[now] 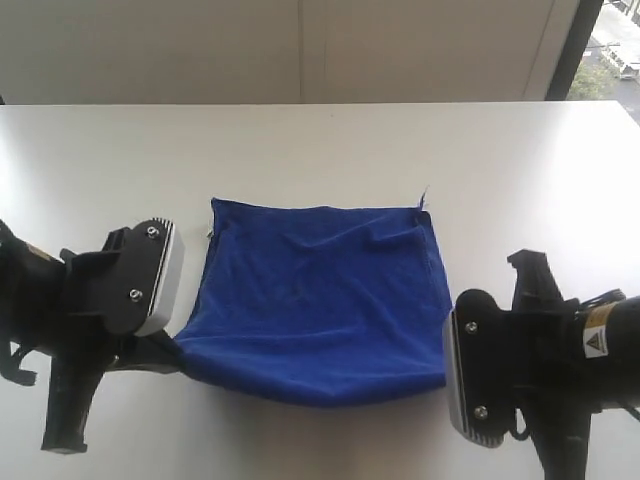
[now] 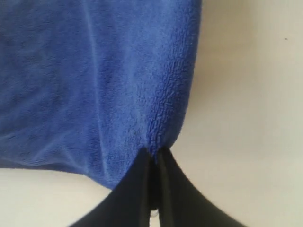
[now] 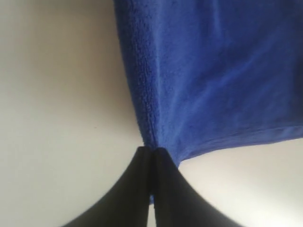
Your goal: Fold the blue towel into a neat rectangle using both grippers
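Observation:
The blue towel [image 1: 320, 295] lies spread on the white table, roughly rectangular, with wrinkles across its middle. My left gripper [image 1: 178, 352] is shut on its near left corner, and in the left wrist view the black fingers [image 2: 152, 153] pinch the plush edge of the blue towel [image 2: 94, 85]. My right gripper [image 1: 446, 372] is shut on the near right corner; its fingertips are hidden behind the grey plate in the exterior view. In the right wrist view the gripper [image 3: 152, 151] clamps the blue towel [image 3: 213, 71] at its hem.
The white table [image 1: 320, 150] stretches behind the towel to a pale wall. A window strip [image 1: 610, 50] shows at the far right. Both arm bodies [image 1: 80, 300] [image 1: 560, 360] flank the towel at the near edge.

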`<action>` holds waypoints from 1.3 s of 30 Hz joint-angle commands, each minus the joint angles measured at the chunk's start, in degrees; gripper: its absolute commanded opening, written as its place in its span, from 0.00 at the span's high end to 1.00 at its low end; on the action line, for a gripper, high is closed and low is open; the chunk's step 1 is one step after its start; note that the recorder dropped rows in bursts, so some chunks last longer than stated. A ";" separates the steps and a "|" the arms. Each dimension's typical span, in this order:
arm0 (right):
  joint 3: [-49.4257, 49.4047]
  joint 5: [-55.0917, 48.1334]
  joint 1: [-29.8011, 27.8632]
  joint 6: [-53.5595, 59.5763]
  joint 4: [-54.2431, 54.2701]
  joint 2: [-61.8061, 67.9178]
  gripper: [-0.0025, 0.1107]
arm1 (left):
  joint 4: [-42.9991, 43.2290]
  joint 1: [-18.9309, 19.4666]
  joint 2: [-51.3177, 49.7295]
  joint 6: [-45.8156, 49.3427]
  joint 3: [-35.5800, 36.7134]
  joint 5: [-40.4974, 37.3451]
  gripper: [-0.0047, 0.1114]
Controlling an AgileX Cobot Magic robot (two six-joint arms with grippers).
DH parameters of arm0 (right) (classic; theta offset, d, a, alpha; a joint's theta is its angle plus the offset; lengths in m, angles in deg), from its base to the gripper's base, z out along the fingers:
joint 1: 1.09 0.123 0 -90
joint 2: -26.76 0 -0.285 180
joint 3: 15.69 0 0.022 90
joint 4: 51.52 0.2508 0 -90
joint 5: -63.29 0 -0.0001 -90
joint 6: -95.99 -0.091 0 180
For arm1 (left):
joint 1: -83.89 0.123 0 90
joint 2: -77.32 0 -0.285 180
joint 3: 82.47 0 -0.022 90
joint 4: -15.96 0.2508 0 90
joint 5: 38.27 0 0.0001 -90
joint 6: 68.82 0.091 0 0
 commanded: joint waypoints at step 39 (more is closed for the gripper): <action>7.39 -1.38 -4.27 -6.69 -6.14 -4.70 0.98 | -0.48 -0.23 8.73 -20.54 -2.43 0.48 0.96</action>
